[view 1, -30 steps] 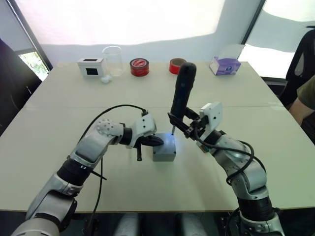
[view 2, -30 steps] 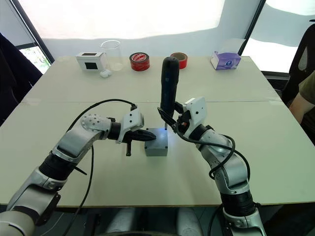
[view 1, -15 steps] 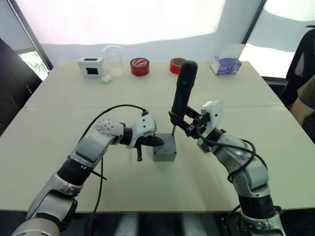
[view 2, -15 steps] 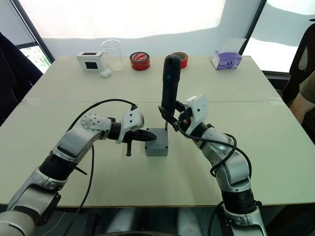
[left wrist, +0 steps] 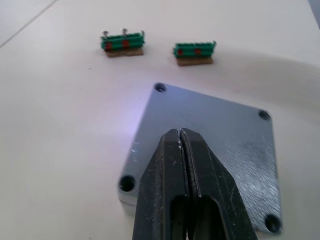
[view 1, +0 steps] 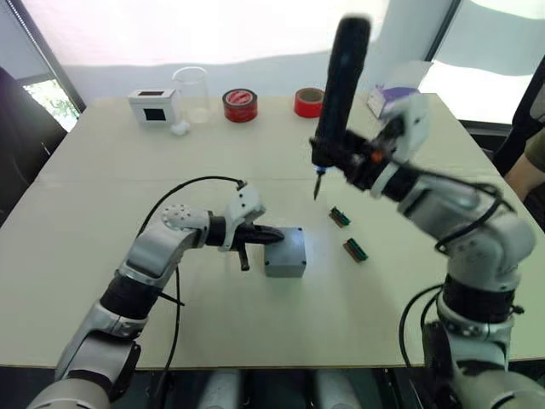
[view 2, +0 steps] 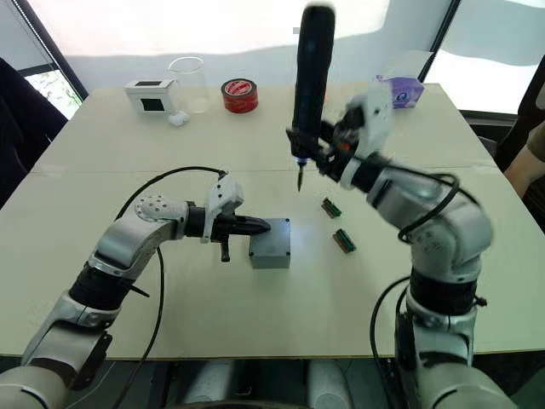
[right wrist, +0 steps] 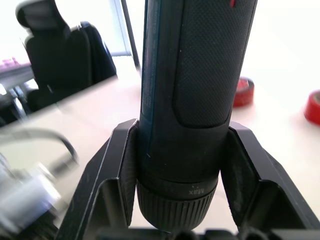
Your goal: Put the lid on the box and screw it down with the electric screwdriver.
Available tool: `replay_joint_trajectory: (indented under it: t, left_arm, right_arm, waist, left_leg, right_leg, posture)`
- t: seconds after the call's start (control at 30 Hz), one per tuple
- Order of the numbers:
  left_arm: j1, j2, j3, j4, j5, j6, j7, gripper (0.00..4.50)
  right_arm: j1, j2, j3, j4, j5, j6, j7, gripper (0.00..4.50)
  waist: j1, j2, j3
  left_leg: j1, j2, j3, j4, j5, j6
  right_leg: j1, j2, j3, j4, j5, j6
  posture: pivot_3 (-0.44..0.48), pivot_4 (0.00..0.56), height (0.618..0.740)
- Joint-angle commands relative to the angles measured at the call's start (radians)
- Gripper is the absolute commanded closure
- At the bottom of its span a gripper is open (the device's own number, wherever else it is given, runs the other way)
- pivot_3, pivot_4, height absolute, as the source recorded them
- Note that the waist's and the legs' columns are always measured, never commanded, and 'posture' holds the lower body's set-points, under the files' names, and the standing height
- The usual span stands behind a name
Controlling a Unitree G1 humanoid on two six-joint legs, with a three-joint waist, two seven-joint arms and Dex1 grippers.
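The left gripper (left wrist: 180,137), fingers pressed together and empty, rested on the lid (left wrist: 220,135) seated on the box (view 1: 286,253). The right gripper (view 1: 334,158) clamped the electric screwdriver (view 1: 338,81) upright, its bit in the air above and beyond the box.

Lid (left wrist: 210,145) sits on box (view 1: 285,256), mid-table. Two terminal blocks (view 1: 348,233) lie right of it; tape rolls (view 1: 240,105) along the far edge.

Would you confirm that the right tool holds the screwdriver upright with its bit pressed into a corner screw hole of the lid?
Not quite. The right tool does hold the screwdriver upright, but its bit hangs in the air above the table, beyond the lid and clear of it, not in a screw hole. The right eye view shows it.
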Motion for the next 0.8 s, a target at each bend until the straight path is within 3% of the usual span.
replay_joint_trajectory:
  t: [0.03,0.27,0.33,0.4,0.57,0.8]
  left_arm:
    - [-0.06,-0.015,0.114,-0.028,-0.061,-0.017,0.04,4.5]
    - [-0.087,0.028,0.115,-0.048,-0.056,-0.076,0.016,4.5]
    - [-0.089,0.086,0.09,-0.126,-0.172,0.017,-0.135,4.5]
    - [-0.092,0.122,0.058,-0.173,-0.211,0.055,-0.208,4.5]
    - [-0.065,0.182,-0.042,-0.226,-0.156,-0.015,-0.276,4.5]
    - [-0.048,0.183,-0.055,-0.248,-0.158,-0.017,-0.261,4.5]
  right_arm:
    - [-0.079,-0.044,-0.14,0.097,0.147,0.157,-0.095,2.74]
    - [-0.043,-0.322,-0.155,0.237,0.098,0.323,-0.065,2.74]
    - [0.065,-0.491,-0.11,0.341,0.127,0.448,0.009,2.74]
    - [0.148,-0.598,-0.078,0.426,0.16,0.498,0.055,2.74]
    - [0.257,-0.686,0.011,0.556,0.13,0.498,0.11,2.74]
    - [0.208,-0.699,0.121,0.628,0.026,0.496,0.173,2.74]
  waist:
    - [0.001,-0.001,0.001]
    - [0.007,-0.001,0.005]
    - [0.003,-0.001,0.007]
    - [0.007,-0.002,0.008]
    - [-0.009,0.004,0.012]
    - [-0.003,0.006,0.014]
  left_leg:
    - [0.0,0.0,0.0,0.0,0.0,0.0]
    - [-0.001,-0.004,0.001,0.001,-0.001,0.002]
    - [-0.001,-0.004,0.002,0.001,-0.001,0.003]
    - [-0.004,-0.004,0.001,0.001,-0.001,0.003]
    - [-0.001,-0.003,0.007,0.002,-0.002,0.004]
    - [0.001,0.001,0.007,0.003,-0.001,0.004]
  right_leg:
    - [0.0,0.0,0.0,0.0,0.0,0.0]
    - [0.002,-0.004,-0.001,-0.002,0.0,0.0]
    - [0.001,-0.004,-0.001,-0.002,0.0,0.0]
    - [0.0,-0.001,-0.002,-0.003,0.0,0.0]
    - [0.002,0.0,0.0,-0.004,0.0,0.0]
    - [0.002,0.006,0.002,0.0,0.0,0.001]
  posture:
    - [0.0,0.15,0.74]
    - [0.0,0.15,0.74]
    - [0.0,0.15,0.74]
    - [0.0,0.15,0.74]
    - [0.0,0.15,0.74]
    - [0.0,0.15,0.74]
